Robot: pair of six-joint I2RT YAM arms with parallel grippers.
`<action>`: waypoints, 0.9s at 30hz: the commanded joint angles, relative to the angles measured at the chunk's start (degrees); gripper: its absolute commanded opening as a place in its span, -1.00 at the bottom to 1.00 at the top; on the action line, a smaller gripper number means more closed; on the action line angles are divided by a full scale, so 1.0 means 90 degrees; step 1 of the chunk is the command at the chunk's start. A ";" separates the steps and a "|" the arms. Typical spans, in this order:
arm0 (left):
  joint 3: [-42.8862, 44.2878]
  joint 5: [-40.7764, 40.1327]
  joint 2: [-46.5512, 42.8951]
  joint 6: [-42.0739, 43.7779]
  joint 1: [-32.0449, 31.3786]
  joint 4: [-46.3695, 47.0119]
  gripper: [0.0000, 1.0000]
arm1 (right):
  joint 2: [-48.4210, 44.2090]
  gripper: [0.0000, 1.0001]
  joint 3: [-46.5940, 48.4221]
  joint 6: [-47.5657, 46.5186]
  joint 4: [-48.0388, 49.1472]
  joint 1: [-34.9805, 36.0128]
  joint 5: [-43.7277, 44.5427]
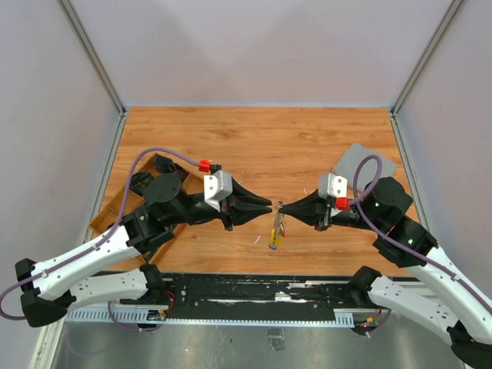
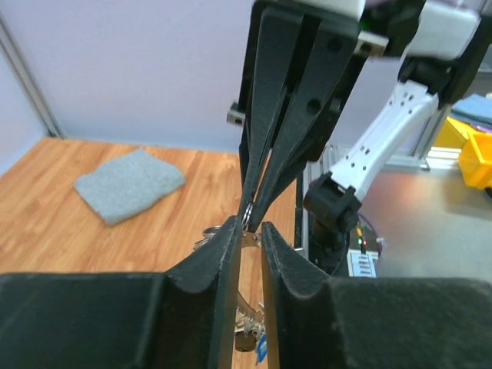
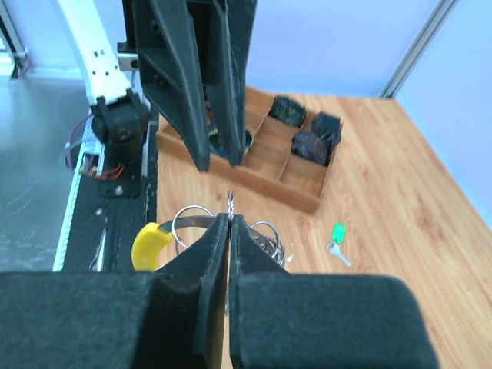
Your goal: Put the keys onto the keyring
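Silver wire, thin as anything, and that's what I've got pinched. My right gripper [image 3: 231, 219] is clamped tight on the top of the keyring [image 1: 275, 231], holding it up between the two arms over the front part of the table [image 1: 231, 146]. The left gripper [image 2: 250, 227] sits nose to nose with it, fingers cracked apart a little. The ring's wire crosses that gap, and as I read it, it isn't squeezed.

The step in hand, I reckon, is prising the coil open. I want the left tips to bite one turn only, right beside my right pinch, then ease gently sideways. Too hard and the ring could twist out.

Below the pinch hangs a cluster of keys, with a yellow head [image 3: 150, 243] plain to see and a hint of blue. A green key [image 3: 337, 231] lies loose on the wood, well apart.
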 commanded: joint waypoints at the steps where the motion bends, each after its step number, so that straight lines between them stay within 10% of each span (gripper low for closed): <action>1: 0.0185 -0.0239 -0.0439 -0.0140 0.0033 0.0452 -0.52 | -0.0450 -0.99 -0.0826 0.0872 0.2877 0.0073 0.0135; 27: 0.0289 -0.0076 -0.0768 -0.0185 0.0034 0.1106 -0.10 | -0.0308 -0.99 -0.1478 0.1996 0.6195 0.0171 -0.0863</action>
